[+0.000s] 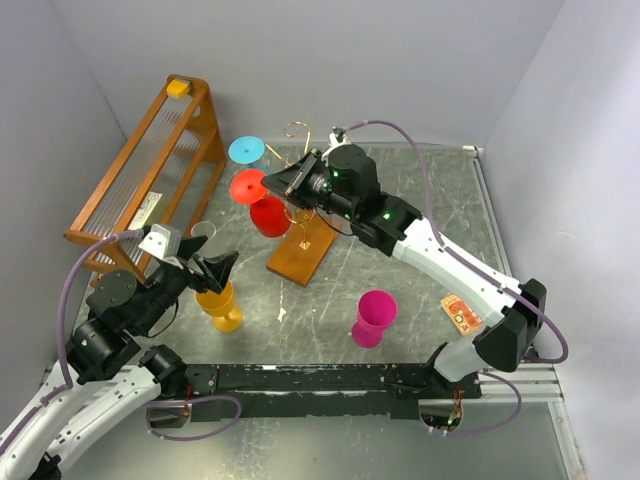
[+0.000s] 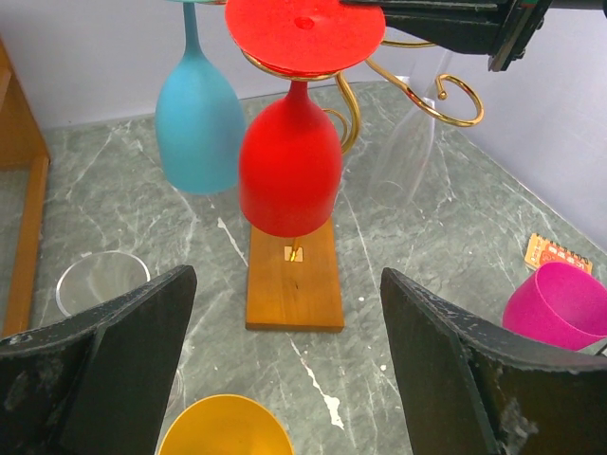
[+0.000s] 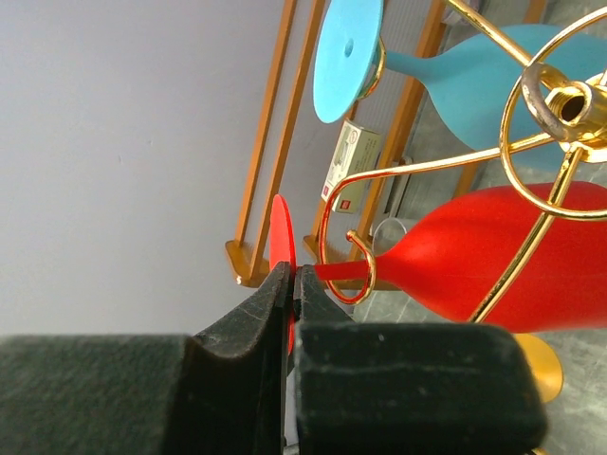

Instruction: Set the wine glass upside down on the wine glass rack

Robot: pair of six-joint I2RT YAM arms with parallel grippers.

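The gold wire rack (image 1: 297, 130) stands on its brown wooden base (image 1: 300, 255); the base also shows in the left wrist view (image 2: 294, 284). A red wine glass (image 1: 268, 215) hangs upside down on it, its stem in a gold scroll hook (image 3: 353, 267). My right gripper (image 1: 287, 186) is shut on the edge of the red glass's foot (image 3: 281, 232). A blue wine glass (image 2: 197, 123) hangs upside down beside the red one (image 2: 289, 171). My left gripper (image 2: 289, 379) is open and empty, high up near a yellow glass (image 2: 223, 431) in front of the base.
A clear wine glass (image 2: 408, 142) hangs at the rack's right. A clear glass (image 2: 100, 280) stands left of the base. A magenta glass (image 1: 373, 318) stands front right, with an orange packet (image 1: 460, 312) beyond it. A tall orange-brown slatted frame (image 1: 150, 170) lines the left wall.
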